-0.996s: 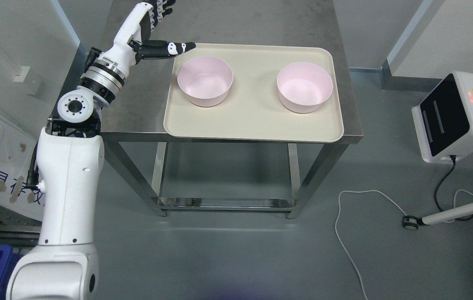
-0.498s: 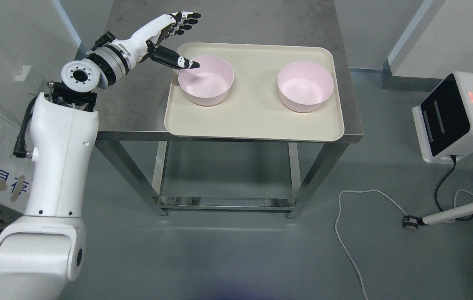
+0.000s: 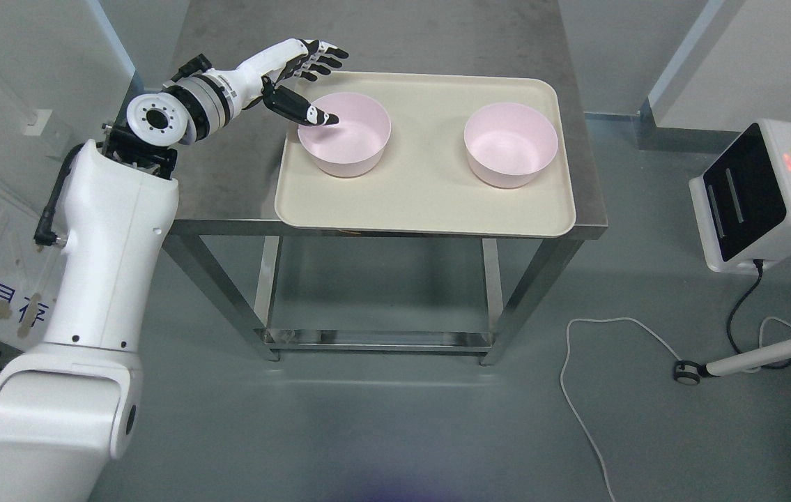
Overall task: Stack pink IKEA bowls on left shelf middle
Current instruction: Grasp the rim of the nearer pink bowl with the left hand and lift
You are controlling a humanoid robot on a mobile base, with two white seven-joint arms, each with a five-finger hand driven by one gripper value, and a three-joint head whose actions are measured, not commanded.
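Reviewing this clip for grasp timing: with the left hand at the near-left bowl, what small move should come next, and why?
Probably close the left hand on the left bowl: its thumb already reaches over the rim into the bowl, the other fingers are spread behind the rim, and nothing is gripped yet. The right bowl sits apart on the same tray, so pinching the rim comes first.

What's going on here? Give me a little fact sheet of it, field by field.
Surface: steel table
Tray: beige tray on the table
Bowls: two pink ones, upright, empty, apart, both on the tray
Left bowl: thumb reaches over its near-left rim
Right bowl: untouched
Left hand: open, fingers spread above the tray's far-left corner, holding nothing
Right arm: not in view
Stacking: not yet done
Floor: white box with a lit red lamp, cables
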